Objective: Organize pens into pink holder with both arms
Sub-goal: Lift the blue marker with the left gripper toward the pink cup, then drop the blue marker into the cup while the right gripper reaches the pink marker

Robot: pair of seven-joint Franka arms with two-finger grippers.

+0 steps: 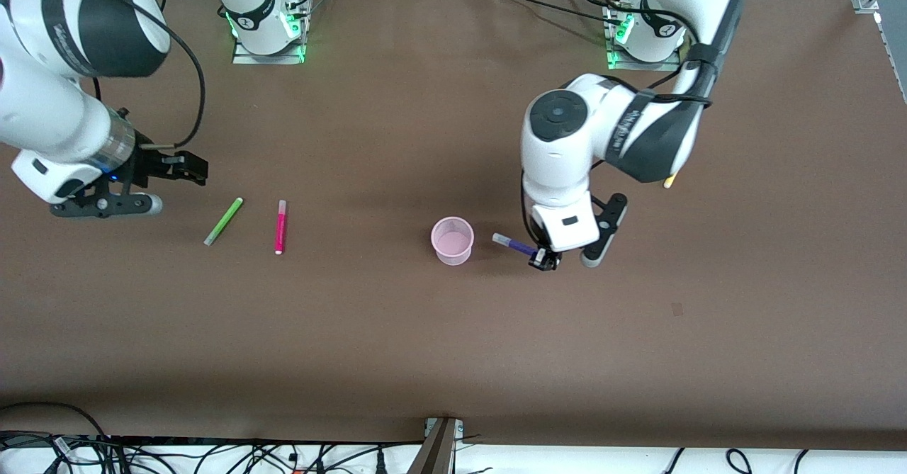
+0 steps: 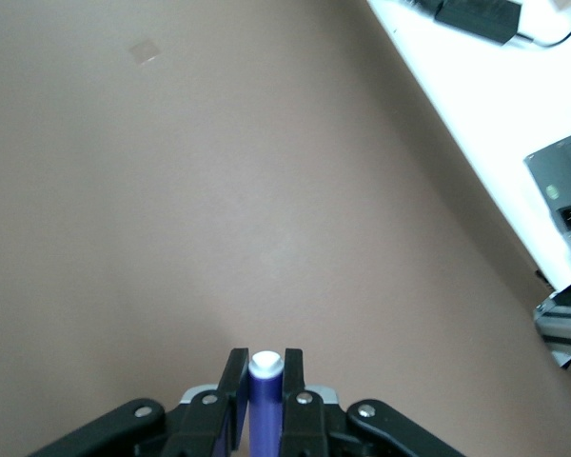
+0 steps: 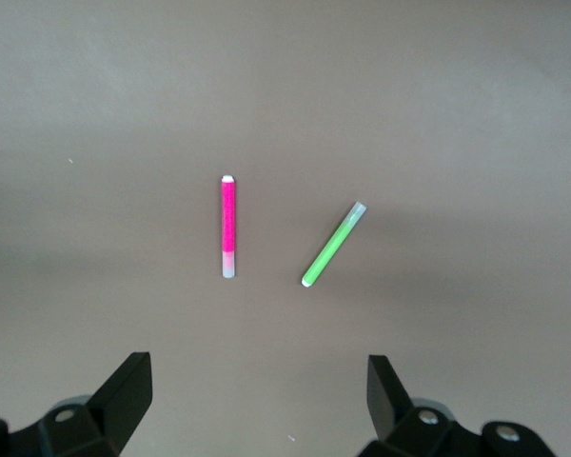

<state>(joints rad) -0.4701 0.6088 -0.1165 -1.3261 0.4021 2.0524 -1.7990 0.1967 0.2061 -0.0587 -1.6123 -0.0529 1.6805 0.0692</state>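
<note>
My left gripper (image 1: 544, 259) is shut on the dark purple pen (image 1: 513, 244) and holds it well above the table beside the pink holder (image 1: 452, 240), on the side toward the left arm's end. In the left wrist view the pen (image 2: 265, 400) sits between the fingers, pale tip outward. The light green pen (image 1: 224, 221) and the magenta pink pen (image 1: 280, 227) lie side by side on the table toward the right arm's end; both show in the right wrist view, green (image 3: 333, 245) and pink (image 3: 228, 226). My right gripper (image 1: 186, 168) is open, up in the air beside the green pen. A yellow pen (image 1: 669, 180) peeks from under the left arm's elbow.
The brown table (image 1: 397, 339) has bare room on the side nearer the camera. The arm bases (image 1: 268, 24) stand along the table's top edge. Cables and a bracket (image 1: 439, 446) lie past the table's near edge.
</note>
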